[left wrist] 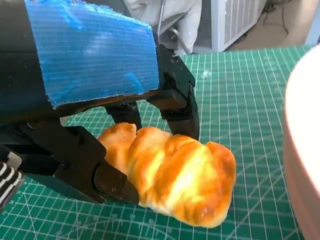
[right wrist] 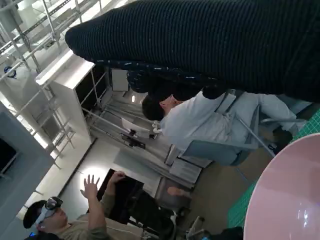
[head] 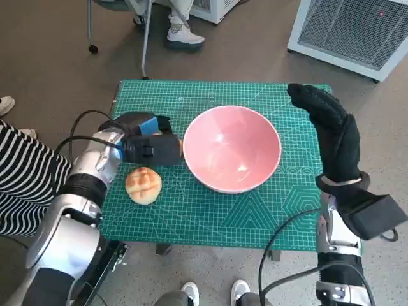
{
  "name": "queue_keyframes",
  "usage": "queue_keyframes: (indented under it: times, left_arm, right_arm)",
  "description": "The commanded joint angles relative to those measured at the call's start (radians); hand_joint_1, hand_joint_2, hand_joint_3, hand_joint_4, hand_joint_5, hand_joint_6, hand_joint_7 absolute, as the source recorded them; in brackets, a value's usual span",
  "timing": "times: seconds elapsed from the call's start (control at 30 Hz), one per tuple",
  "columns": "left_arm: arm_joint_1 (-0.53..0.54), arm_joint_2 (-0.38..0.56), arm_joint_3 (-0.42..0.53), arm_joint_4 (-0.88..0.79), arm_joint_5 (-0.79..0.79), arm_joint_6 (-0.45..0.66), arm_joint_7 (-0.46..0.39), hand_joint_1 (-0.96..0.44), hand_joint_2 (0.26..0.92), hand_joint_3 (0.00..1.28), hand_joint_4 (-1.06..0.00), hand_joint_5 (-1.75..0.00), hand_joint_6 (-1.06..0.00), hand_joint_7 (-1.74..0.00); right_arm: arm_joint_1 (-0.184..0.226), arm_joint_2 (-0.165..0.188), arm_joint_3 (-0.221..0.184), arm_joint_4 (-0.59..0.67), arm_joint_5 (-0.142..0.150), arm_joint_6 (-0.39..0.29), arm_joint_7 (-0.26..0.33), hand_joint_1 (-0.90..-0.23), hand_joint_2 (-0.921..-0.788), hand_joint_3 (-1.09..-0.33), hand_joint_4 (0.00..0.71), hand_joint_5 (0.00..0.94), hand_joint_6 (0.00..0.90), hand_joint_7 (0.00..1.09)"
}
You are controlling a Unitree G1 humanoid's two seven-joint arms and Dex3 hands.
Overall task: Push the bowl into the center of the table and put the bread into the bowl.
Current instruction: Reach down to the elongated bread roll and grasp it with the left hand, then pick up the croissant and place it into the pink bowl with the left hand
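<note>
My left hand (left wrist: 100, 125) grips a bread (left wrist: 172, 177) just beside the bowl (head: 233, 148), which sits mid-table; the rim lies to its right. My right hand (head: 331, 134) hovers open, fingers together, near the bowl's right side. Another bun (head: 143, 185) waits near the front-left edge.

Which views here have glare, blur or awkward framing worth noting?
Head view: evenly lit and sharp, soft highlights inside the glossy pink bowl. Left wrist view: the golden twisted bread roll is crisp, but the left robot hand fills much of the frame and the bowl's rim is a blurred, washed-out edge. Right wrist view: turned sideways, the black-gloved right robot hand a dark band.
</note>
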Motion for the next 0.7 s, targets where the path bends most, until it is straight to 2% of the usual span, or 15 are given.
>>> queue_keyframes:
  times: [0.03, 0.7]
  left_arm:
    - [-0.044, 0.048, 0.039, -0.036, -0.032, -0.044, 0.007, 0.0, 0.921, 0.13, -0.6, -1.23, -0.57, -1.25]
    - [-0.042, 0.18, 0.211, -0.268, -0.156, -0.22, 0.047, 0.0, 0.92, 0.08, -0.7, -1.16, -0.58, -1.2]
  right_arm:
    - [0.025, 0.012, 0.002, 0.018, 0.008, 0.009, -0.007, -0.825, -0.921, -0.74, 0.213, 0.003, 0.044, 0.58]
    - [0.022, 0.021, 0.001, 0.029, 0.014, 0.007, 0.001, -0.813, -0.921, -0.743, 0.21, 0.001, 0.043, 0.58]
